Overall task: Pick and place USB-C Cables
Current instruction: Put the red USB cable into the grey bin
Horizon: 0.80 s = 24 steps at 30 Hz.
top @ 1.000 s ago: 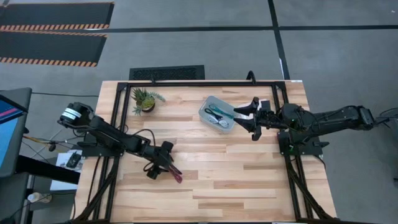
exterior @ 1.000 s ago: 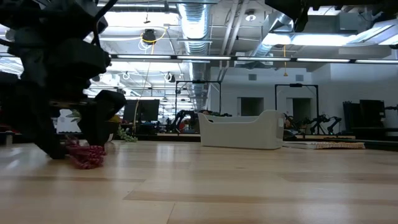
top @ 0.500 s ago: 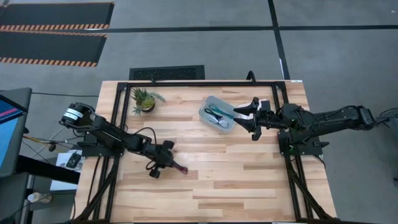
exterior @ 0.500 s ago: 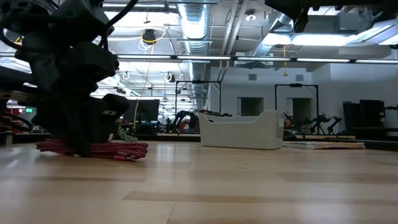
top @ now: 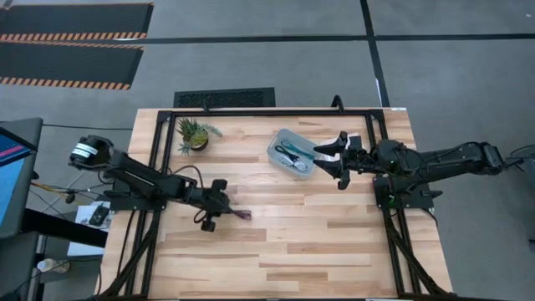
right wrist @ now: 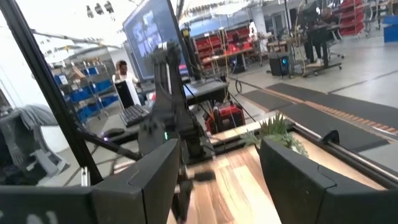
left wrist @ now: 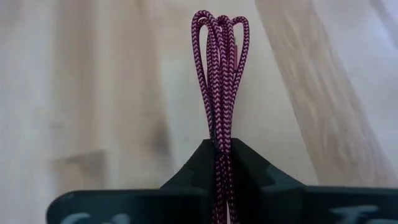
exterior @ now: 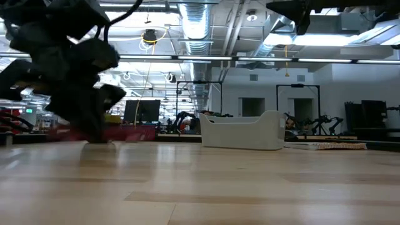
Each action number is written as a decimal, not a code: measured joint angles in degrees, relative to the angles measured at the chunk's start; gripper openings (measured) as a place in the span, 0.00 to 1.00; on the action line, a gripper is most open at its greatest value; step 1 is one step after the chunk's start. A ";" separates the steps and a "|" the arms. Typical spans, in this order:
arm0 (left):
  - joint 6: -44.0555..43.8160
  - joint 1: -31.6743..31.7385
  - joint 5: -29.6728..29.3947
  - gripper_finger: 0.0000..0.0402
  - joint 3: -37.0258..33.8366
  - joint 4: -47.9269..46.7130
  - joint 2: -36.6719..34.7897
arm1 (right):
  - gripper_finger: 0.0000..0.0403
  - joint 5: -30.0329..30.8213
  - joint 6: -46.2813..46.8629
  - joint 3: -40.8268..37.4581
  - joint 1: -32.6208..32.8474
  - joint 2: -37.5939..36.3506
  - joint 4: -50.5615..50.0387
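Note:
A maroon-red USB-C cable bundle [top: 242, 215] sits in my left gripper [top: 227, 210], which is shut on it over the table's left middle. In the low view the cable [exterior: 128, 132] is level and just above the wood. A small clear bin [top: 292, 153] stands on the table at the far middle, with black, teal and pale cables lying in it. My right gripper [top: 328, 160] hovers open just right of the bin, nothing between its fingers [right wrist: 155, 180]. My left gripper pinches the bundled strands [left wrist: 219, 127] between its two fingers [left wrist: 193, 165], part-way along the bundle. The fingers slant down toward the table, and the looped end [left wrist: 221, 31] sticks out beyond them. The cable hangs roughly level, clear of the table.
A small potted plant [top: 194, 134] stands at the far left of the table. Bare wood [top: 334, 242] stretches between the arms and along the near edge. Black frame rails [top: 267, 111] border the table's far side.
My left gripper has shut on the maroon cable and turned, then moved up and a little toward the far edge. The cable, which lay stretched on the table half a second ago, is now lifted clear and level.

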 joint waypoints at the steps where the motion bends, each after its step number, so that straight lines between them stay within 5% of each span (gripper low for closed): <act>1: -0.02 0.50 -0.66 0.03 0.06 -1.17 -1.74 | 0.62 0.02 0.00 0.00 0.00 0.02 -0.31; 7: -2.41 4.32 -2.41 0.03 0.06 -3.67 -13.14 | 0.62 0.04 -0.02 0.00 -0.50 0.00 -0.25; 14: -4.52 7.13 -6.76 0.03 0.13 3.79 -24.92 | 0.62 0.13 2.81 0.01 -1.77 0.66 -0.27; 24: -5.87 8.34 -6.45 0.04 0.26 20.93 -30.07 | 0.62 1.91 4.30 0.02 -1.76 5.40 0.63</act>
